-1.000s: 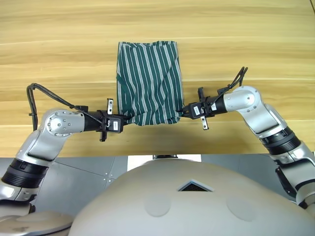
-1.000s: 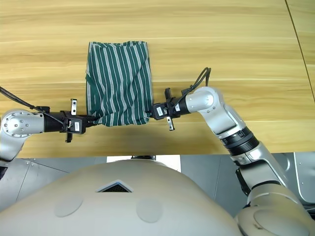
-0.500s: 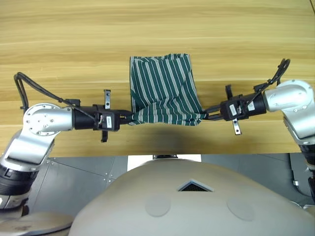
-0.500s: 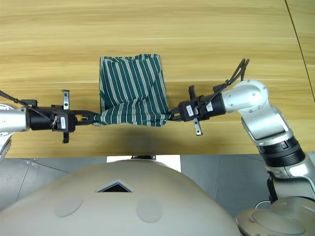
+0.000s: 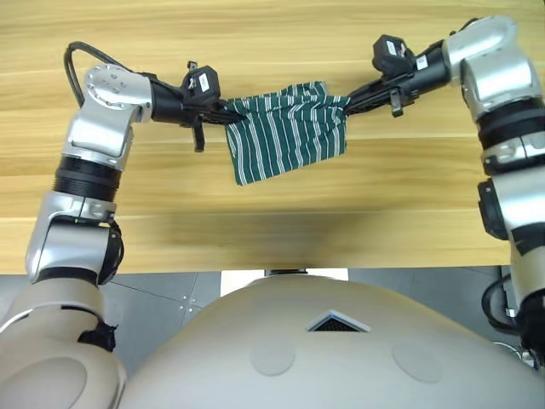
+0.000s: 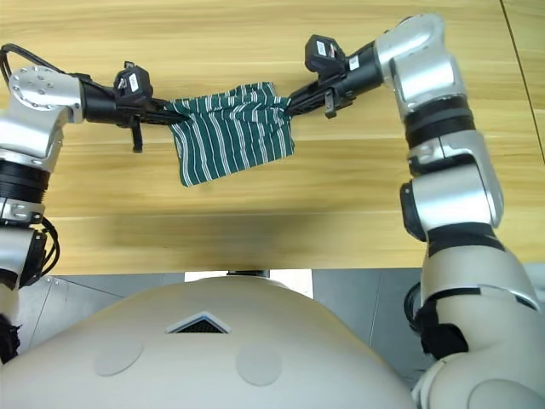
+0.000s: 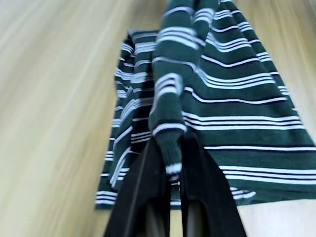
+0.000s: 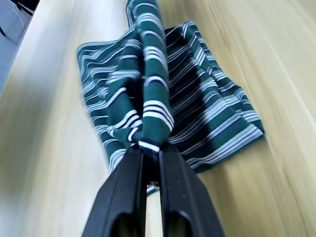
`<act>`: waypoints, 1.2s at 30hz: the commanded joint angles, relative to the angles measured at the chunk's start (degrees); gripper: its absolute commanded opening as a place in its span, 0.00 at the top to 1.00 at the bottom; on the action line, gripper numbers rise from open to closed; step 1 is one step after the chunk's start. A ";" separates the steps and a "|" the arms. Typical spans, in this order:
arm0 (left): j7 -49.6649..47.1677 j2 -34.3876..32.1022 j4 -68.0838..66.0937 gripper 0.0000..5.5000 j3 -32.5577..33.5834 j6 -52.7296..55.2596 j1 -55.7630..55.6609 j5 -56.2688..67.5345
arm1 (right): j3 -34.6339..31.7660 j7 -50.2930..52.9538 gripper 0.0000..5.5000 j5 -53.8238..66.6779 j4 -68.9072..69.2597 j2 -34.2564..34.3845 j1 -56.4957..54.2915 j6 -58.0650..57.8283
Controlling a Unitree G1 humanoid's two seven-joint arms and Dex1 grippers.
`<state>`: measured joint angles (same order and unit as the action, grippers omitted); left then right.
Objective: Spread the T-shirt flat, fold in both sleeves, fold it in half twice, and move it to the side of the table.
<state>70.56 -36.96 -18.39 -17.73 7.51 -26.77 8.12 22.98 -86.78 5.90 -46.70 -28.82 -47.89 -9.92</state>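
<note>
The green T-shirt (image 5: pixel 288 132) with white stripes, folded to a small rectangle, has one edge held up between both grippers, the rest lying on the far part of the wooden table (image 5: pixel 272 213). My left gripper (image 5: pixel 228 107) is shut on its left top corner, and my right gripper (image 5: pixel 347 100) is shut on its right top corner. The cloth lies below them, its lower left corner pointing toward me. In the left wrist view the black fingers (image 7: pixel 148 182) pinch a bunched stripe of T-shirt (image 7: pixel 222 108). The right wrist view shows the same pinch on the T-shirt (image 8: pixel 148 113) by its fingers (image 8: pixel 128 192).
The table's near edge (image 5: pixel 272 267) runs just in front of my body, with grey floor below it. Bare wood lies on both sides of the cloth and beneath it.
Both arms have swung away from me toward the far part of the table, carrying the near edge of the shirt up and over. That edge is now lifted, while the rest of the cloth still lies on the table.
</note>
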 commanded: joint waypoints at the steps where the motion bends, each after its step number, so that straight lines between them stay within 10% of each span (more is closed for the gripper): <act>1: -0.22 2.02 -4.82 1.00 -0.93 -1.31 -2.48 -2.77 | -1.15 3.64 0.97 -3.69 -10.43 4.02 -5.63 3.82; 17: -19.27 7.69 -27.75 0.62 6.22 -4.94 -11.14 -8.26 | -15.81 33.58 0.50 -5.57 -23.53 5.66 -8.61 16.40; 26: -30.69 5.49 -22.37 0.39 19.58 -7.78 -7.51 -2.51 | -14.44 21.11 0.50 0.78 4.14 12.47 8.70 17.19; 36: -49.21 20.45 2.77 0.29 26.17 -5.68 3.71 4.00 | -5.05 31.90 0.79 -9.84 -3.07 21.36 10.21 20.54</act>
<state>21.97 -17.72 -16.94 8.26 0.95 -24.22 11.20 16.62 -58.96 -0.81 -44.67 -9.38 -34.26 9.34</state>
